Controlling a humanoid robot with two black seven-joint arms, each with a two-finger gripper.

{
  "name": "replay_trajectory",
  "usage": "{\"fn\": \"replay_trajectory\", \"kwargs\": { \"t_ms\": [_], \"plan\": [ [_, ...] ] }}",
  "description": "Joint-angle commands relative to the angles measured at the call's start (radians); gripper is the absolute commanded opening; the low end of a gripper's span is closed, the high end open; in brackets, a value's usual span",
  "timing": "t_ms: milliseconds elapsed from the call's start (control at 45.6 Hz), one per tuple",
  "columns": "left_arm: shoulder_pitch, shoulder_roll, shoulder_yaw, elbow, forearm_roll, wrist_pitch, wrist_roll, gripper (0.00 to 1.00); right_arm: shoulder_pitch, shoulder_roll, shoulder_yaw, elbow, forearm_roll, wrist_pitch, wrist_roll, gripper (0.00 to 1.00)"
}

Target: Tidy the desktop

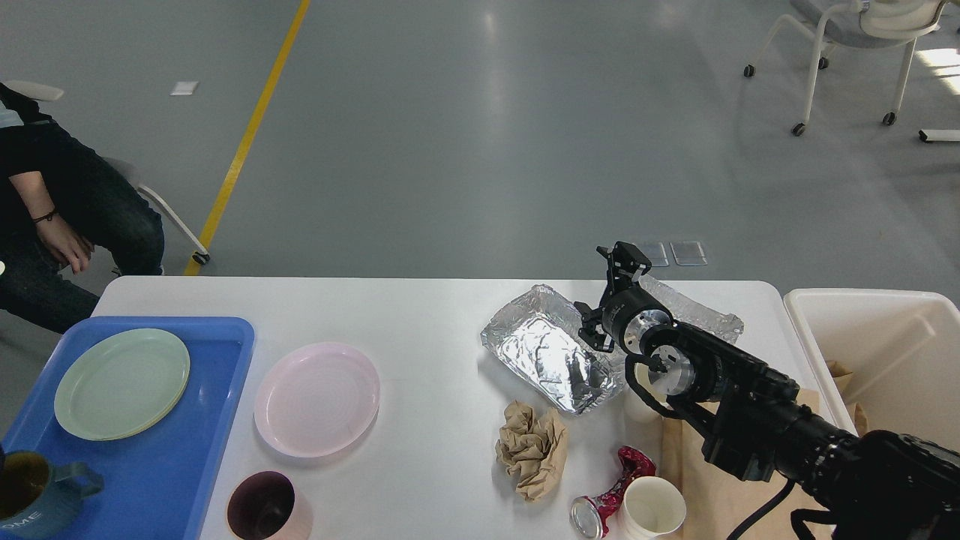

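Observation:
The white desktop (pixel 420 315) carries a pink plate (pixel 316 397), a dark-lined pink cup (pixel 266 510), a crumpled foil tray (pixel 547 356), a ball of brown paper (pixel 531 448), a crushed red can (pixel 607 495) and a white paper cup (pixel 654 508). My right arm reaches in from the lower right. Its gripper (pixel 622 260) hovers over the foil tray's far right part. It is small and dark, but its open fingers can be told apart. The left gripper is out of view.
A blue tray (pixel 172 465) at the left holds a green plate (pixel 122 382) and a blue mug (pixel 30 499). A cream bin (pixel 862 330) stands off the right end. Brown paper (pixel 690 480) lies under my right arm. A seated person (pixel 52 202) is at the far left.

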Motion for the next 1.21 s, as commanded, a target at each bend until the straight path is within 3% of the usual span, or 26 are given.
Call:
{"fn": "replay_trajectory", "kwargs": {
  "t_ms": [0, 526, 570, 636, 877, 1119, 1184],
  "plan": [
    [0.01, -0.003, -0.002, 0.0, 0.0, 0.0, 0.002, 0.04, 0.0, 0.0, 0.0, 0.0, 0.0, 0.0, 0.0, 1.0],
    [0.008, -0.011, 0.003, 0.0, 0.0, 0.0, -0.001, 0.41, 0.0, 0.0, 0.0, 0.0, 0.0, 0.0, 0.0, 1.0],
    [0.001, -0.009, 0.009, -0.001, 0.001, 0.0, 0.0, 0.59, 0.0, 0.0, 0.0, 0.0, 0.0, 0.0, 0.0, 1.0],
    [-0.002, -0.009, 0.012, -0.001, 0.001, 0.0, 0.0, 0.95, 0.0, 0.0, 0.0, 0.0, 0.0, 0.0, 0.0, 1.0],
    [-0.059, 0.005, 0.032, -0.004, 0.018, 0.0, 0.002, 0.97, 0.0, 0.0, 0.0, 0.0, 0.0, 0.0, 0.0, 1.0],
    [-0.283, -0.014, 0.288, -0.026, 0.0, 0.0, -0.006, 0.97, 0.0, 0.0, 0.0, 0.0, 0.0, 0.0, 0.0, 1.0],
    [-0.352, -0.032, 0.323, -0.055, 0.0, 0.0, -0.029, 0.97, 0.0, 0.0, 0.0, 0.0, 0.0, 0.0, 0.0, 1.0]
  ]
}}
